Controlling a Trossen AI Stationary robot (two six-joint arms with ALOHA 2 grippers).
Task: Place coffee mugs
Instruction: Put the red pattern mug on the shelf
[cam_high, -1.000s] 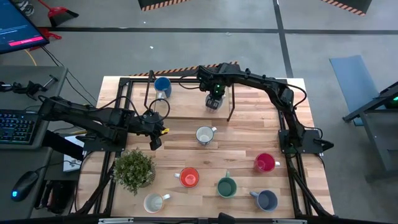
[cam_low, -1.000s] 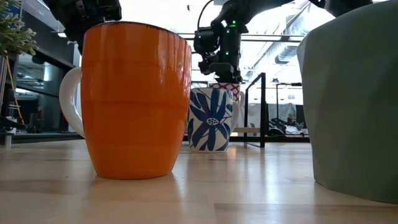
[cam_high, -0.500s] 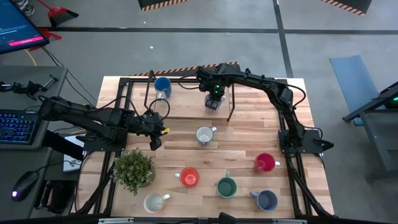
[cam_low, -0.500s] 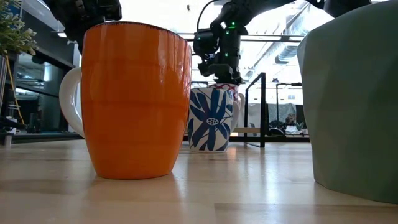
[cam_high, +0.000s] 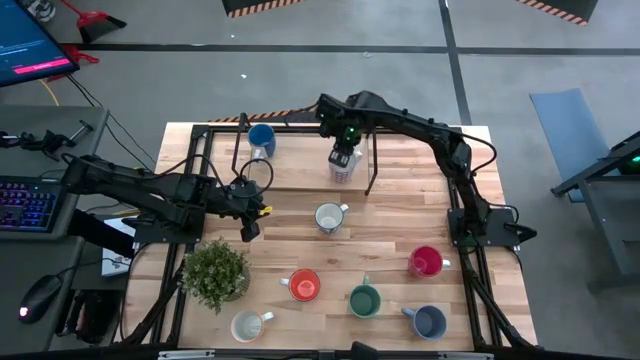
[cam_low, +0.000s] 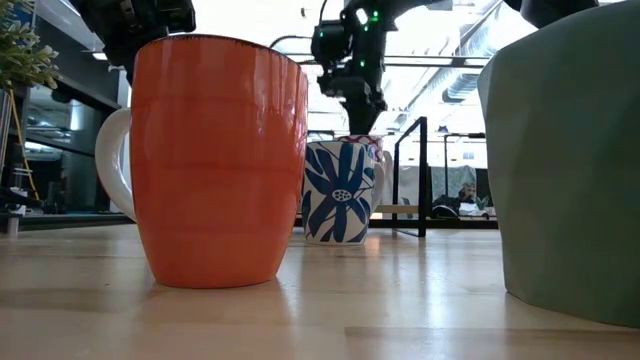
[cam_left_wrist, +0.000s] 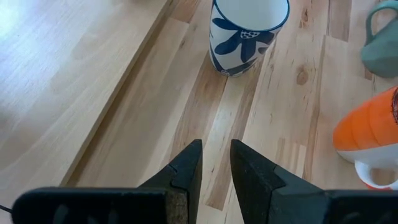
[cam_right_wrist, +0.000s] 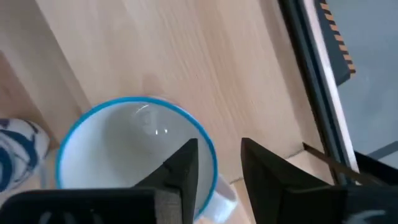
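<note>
Seen from above, we take the flowered mug (cam_high: 329, 217) in the middle of the table (cam_high: 400, 205) as the centre of our clock. The right fingers (cam_high: 343, 150) hang at 12 o'clock, directly over the patterned mug (cam_high: 341, 166), which stands upright near the far edge. These fingers are a little spread, with nothing between them, and in the low view they are clearly above the mug's rim and do not touch it. The left fingers (cam_high: 250, 228) wait at 9 o'clock, pointing down at bare wood. There is a narrow gap between them and they pinch nothing. The blue mug (cam_high: 261, 138) stands between 10 and 11 o'clock, well apart from the patterned one. The red mug (cam_high: 426, 262) is at 4 o'clock, the slate-blue mug (cam_high: 428, 321) between 4 and 5, the green mug (cam_high: 364, 299) at 5, the orange mug (cam_high: 303, 285) between 6 and 7, and the cream mug (cam_high: 247, 325) at 7. A leafy plant (cam_high: 215, 272) sits at 8 o'clock.
</note>
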